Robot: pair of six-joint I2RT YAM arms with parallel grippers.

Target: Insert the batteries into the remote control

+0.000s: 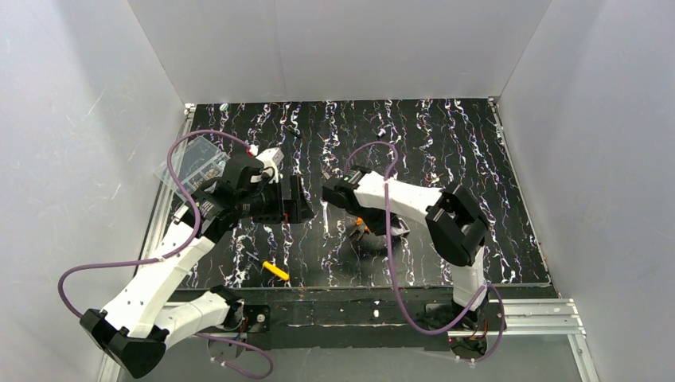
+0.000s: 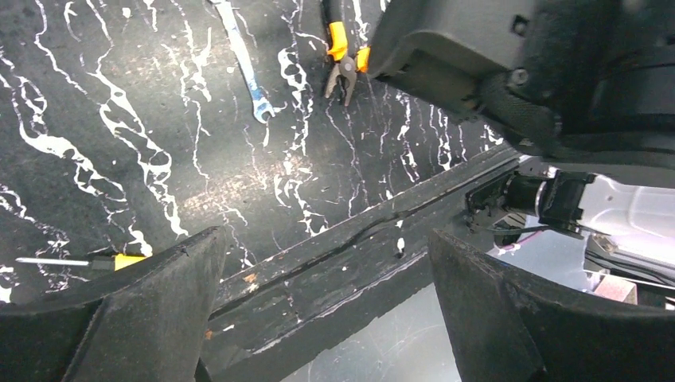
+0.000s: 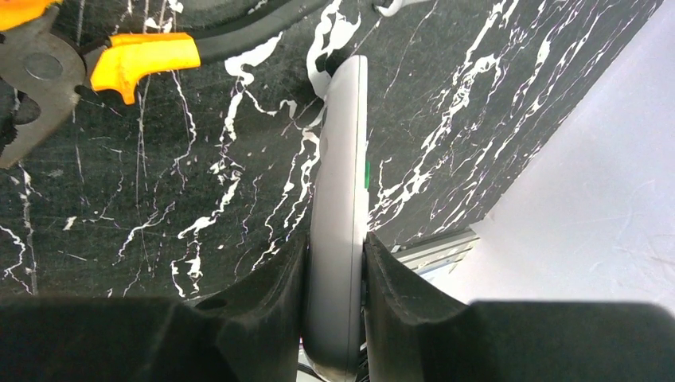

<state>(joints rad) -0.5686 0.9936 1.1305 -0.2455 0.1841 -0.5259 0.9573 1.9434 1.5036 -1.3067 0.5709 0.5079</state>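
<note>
Right claw (image 3: 334, 267): we see it clenched on the remote control (image 3: 341, 151), held edge-on.
Left claw (image 2: 325, 247): we see it released, spread wide over the table (image 2: 159, 95).

Note the remote control (image 3: 338, 199): smooth pale plastic with a soft satin sheen. The right gripper (image 3: 334, 251) that clamps it has matt black, finely grained fingers (image 3: 263, 302). The table (image 2: 199, 159) you work on is a dull black sheet veined in white, scuffed and rubbed in places. The pliers (image 3: 36, 79) show bare grey metal at the head and glossy orange plastic on the grips, and the wrench (image 2: 240, 56) is bright metal. The walls (image 1: 342, 48) around you are matt white.
</note>
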